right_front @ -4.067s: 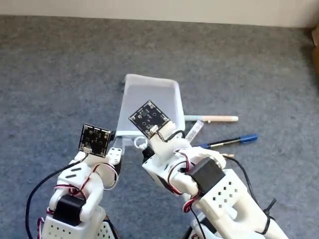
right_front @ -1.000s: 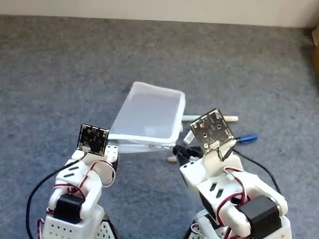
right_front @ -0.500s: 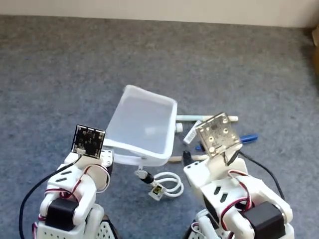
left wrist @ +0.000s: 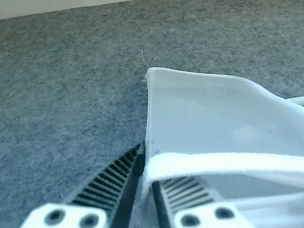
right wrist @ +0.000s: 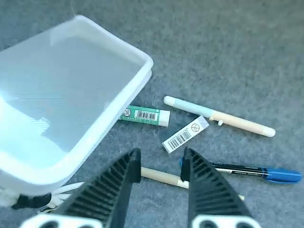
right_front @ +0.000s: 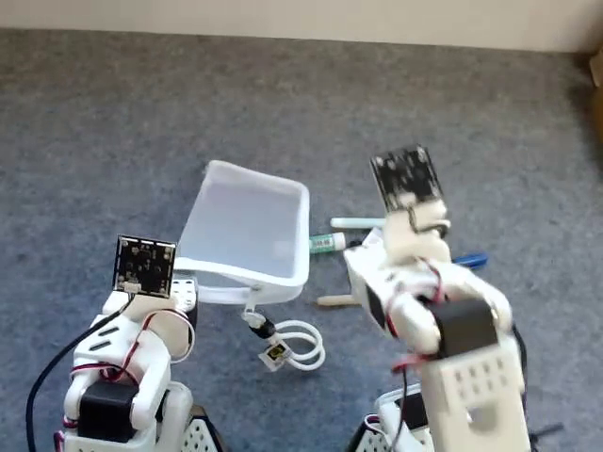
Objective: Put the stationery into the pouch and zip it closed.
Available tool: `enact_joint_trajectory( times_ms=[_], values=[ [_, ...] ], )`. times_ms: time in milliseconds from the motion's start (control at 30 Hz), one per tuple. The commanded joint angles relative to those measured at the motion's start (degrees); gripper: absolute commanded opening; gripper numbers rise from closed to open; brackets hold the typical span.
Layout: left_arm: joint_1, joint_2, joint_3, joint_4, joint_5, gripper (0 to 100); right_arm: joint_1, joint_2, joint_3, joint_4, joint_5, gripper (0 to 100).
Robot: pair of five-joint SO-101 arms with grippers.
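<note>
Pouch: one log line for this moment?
left gripper: shut on pouch rim | right gripper: open above pencil | blue pen, cable: on carpet

A grey, short-pile carpeted surface [right_front: 113,113] stretches across the whole scene, its weave flecked with lighter and darker fibres. Along its far edge runs a pale cream band [right_front: 283,17], the foot of a wall or a skirting board; which of the two cannot be told. The line where carpet and band meet is straight. At the right edge of the high view, near the far corner, a sliver of something tan-brown [right_front: 596,89] juts in, too little of it visible to name. A thin loose thread [left wrist: 144,57] stands up from the pile. The light is soft and even, and shadows on the carpet are faint with blurred edges.
</note>
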Motion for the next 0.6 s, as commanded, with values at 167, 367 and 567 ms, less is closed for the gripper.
enact_joint_trajectory(
  times_ms=[167, 367, 567],
  values=[
    [-1.01, -0.04, -4.18, 0.09, -0.35, 1, 1.63, 11.65, -0.13, -7.87, -5.01, 13.4],
    [-1.54, 0.13, -7.96, 1.49, -0.35, 1, 4.97, 18.68, -0.22, -13.93, -8.88, 13.4],
    [-1.27, 3.91, -11.91, 1.85, -0.44, 1, 5.05, 23.52, -0.75, -15.43, -10.9, 13.4]
  ],
)
